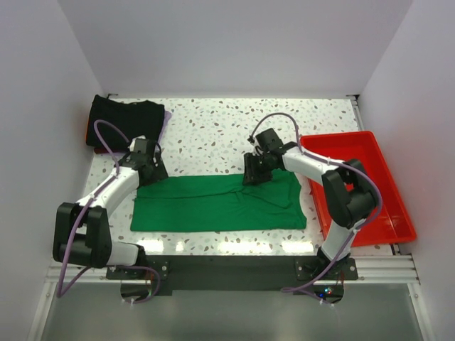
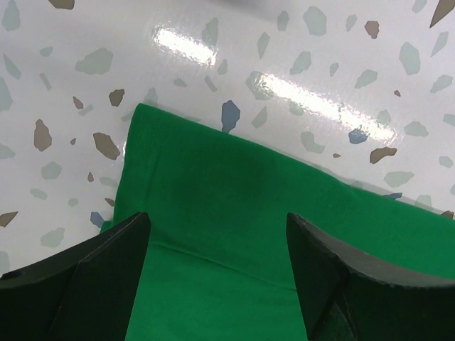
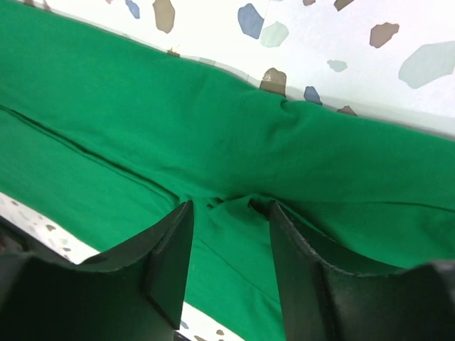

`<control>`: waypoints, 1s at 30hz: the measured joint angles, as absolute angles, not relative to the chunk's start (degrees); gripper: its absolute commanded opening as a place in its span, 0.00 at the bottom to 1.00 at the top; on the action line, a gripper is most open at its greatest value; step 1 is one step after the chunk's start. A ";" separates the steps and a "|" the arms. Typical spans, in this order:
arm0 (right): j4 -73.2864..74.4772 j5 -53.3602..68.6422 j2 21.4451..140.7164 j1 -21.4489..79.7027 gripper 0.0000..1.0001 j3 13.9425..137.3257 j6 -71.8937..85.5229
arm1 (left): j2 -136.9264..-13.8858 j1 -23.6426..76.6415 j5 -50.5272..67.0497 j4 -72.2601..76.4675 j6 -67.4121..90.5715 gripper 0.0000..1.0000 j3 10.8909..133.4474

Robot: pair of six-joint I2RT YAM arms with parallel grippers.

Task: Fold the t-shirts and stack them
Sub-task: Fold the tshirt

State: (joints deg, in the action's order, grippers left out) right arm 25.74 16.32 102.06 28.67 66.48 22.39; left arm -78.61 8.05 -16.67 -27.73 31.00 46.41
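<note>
A bright green t-shirt (image 1: 213, 202) lies flat on the speckled table, folded into a long band. My left gripper (image 1: 151, 172) is at its far left corner, jaws wide open just above the cloth (image 2: 227, 213) and holding nothing (image 2: 217, 217). My right gripper (image 1: 254, 177) is pressed down on the far edge right of the middle. Its jaws (image 3: 229, 206) stand partly apart, and the green cloth (image 3: 213, 128) puckers into a small ridge between the tips. A folded black t-shirt pile (image 1: 124, 121) sits at the far left corner, with a purple edge (image 1: 168, 117) showing beside it.
A red plastic tray (image 1: 334, 138) stands at the right edge of the table, close behind my right arm. White walls enclose the table on the left, far and right sides.
</note>
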 measured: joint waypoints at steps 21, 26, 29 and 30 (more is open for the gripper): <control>26.00 12.84 98.30 33.32 0.00 60.60 22.28 | -78.65 8.05 -16.69 -27.42 30.89 0.83 46.30; 26.22 11.00 95.02 36.73 0.00 58.39 24.67 | -78.65 8.05 -16.71 -27.44 30.83 0.83 46.00; 26.35 9.72 94.32 38.30 0.06 57.87 25.89 | -78.65 8.05 -16.69 -27.42 30.61 0.83 45.89; 26.48 9.43 94.30 38.81 0.10 57.82 26.30 | -78.65 8.05 -16.69 -27.42 30.48 0.83 45.76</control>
State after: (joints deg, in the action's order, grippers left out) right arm 26.48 9.43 94.30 38.81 57.82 26.30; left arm -78.65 8.05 -16.69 -27.42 30.48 45.76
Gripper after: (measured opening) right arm 0.032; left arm 0.832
